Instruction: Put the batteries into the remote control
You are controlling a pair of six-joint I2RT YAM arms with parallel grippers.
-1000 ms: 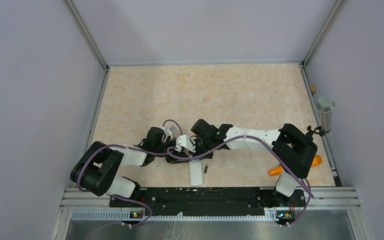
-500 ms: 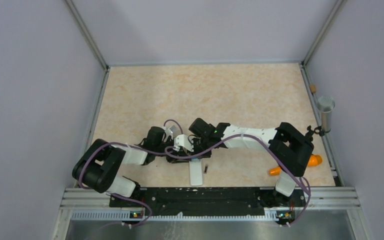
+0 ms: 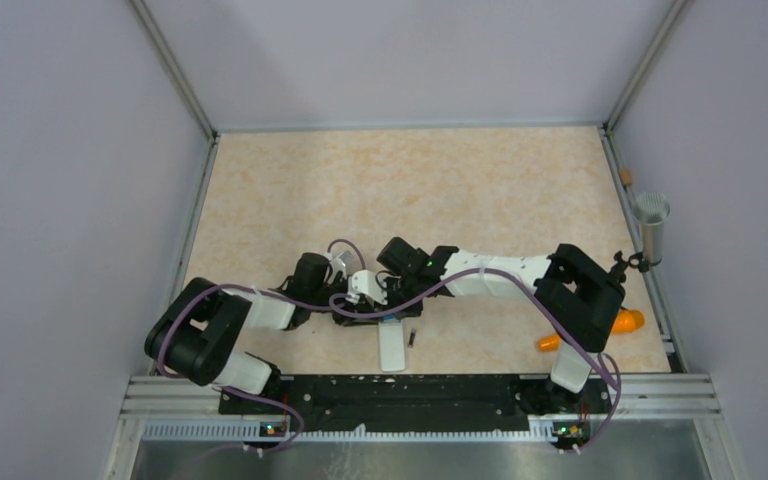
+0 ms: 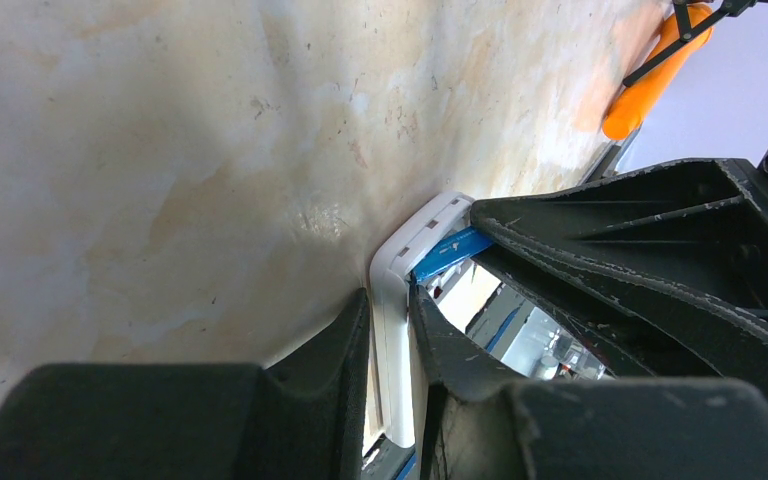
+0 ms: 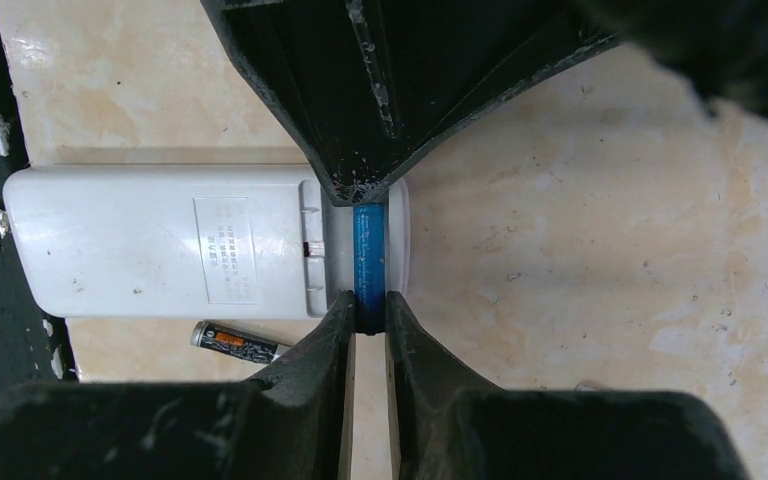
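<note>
— Since a second ago the right arm (image 3: 500, 272) has drifted slightly left, uncovering more of the orange object (image 3: 628, 321); the remote control (image 5: 160, 240) stays put on the desk (image 5: 610, 250), close to its near edge.

— What is held?

— The blue battery (image 5: 369, 262) lies crosswise in the open bay at the remote's far end, pinched across its width by the right gripper (image 5: 368, 252), almost closed. The dark battery (image 5: 235, 340) lies just right of the remote.

— And the other side?

— The left gripper (image 4: 388, 315) is clamped narrowly on the remote's white edge.
</note>
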